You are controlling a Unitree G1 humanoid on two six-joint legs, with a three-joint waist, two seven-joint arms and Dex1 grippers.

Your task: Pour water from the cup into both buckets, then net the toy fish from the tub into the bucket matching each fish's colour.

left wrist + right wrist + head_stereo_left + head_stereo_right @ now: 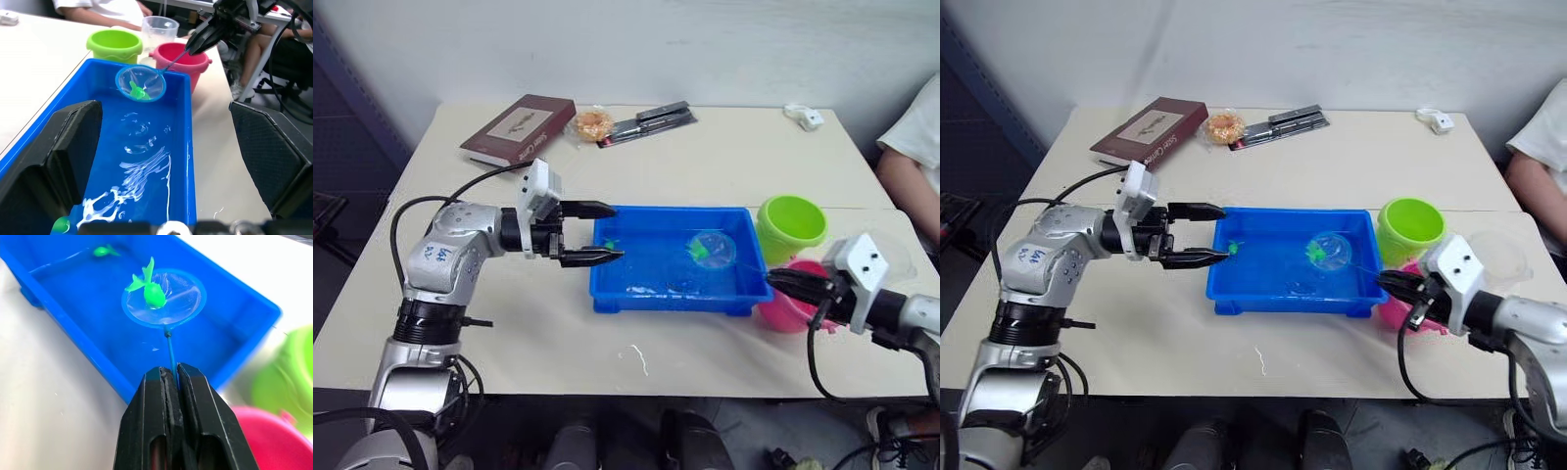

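Observation:
The blue tub [656,299] sits mid-table with water in it. My right gripper [171,374] is shut on the net's thin handle at the tub's right end. The net [164,296] hangs just over the water with a green toy fish [152,291] lying in its mesh. Another green fish [102,251] floats at the tub's left end. My left gripper [617,232] is open, its fingers well above the tub's left rim. The green bucket [790,227] and the pink bucket [793,299] stand right of the tub. The clear cup [160,30] stands to the right of them.
A brown book [519,129], a snack packet [594,124] and a dark stapler-like tool [651,122] lie at the table's back. A small white item [805,117] is at the back right. A person [915,147] sits at the right edge.

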